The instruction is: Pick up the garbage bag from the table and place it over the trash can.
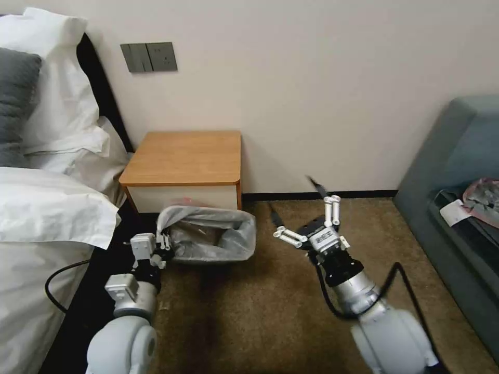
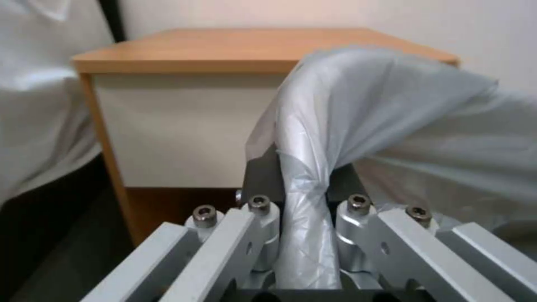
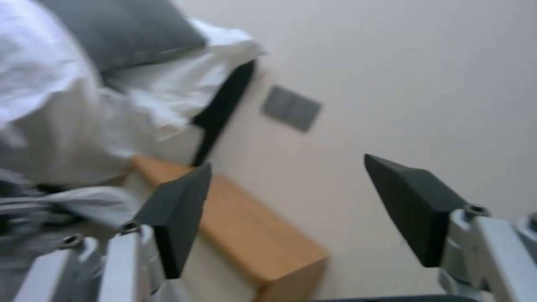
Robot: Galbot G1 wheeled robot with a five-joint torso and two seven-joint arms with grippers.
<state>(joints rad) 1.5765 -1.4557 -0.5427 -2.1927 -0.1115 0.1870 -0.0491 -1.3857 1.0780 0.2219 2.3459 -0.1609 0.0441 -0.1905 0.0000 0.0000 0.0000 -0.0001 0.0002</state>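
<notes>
Garbage bag (image 1: pixel 210 234) off table (image 1: pixel 184 156), draped over trash can (image 1: pixel 228 255) on floor before it. My left gripper (image 1: pixel 165 244) pinches bag rim at near-left corner. My right gripper (image 1: pixel 311 222) spread wide, empty, beside can. Judgement: lining still under way; left release still to come.

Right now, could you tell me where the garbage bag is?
In the head view the garbage bag is draped over the trash can on the carpet before the table, its left corner pinched by the left gripper.
</notes>
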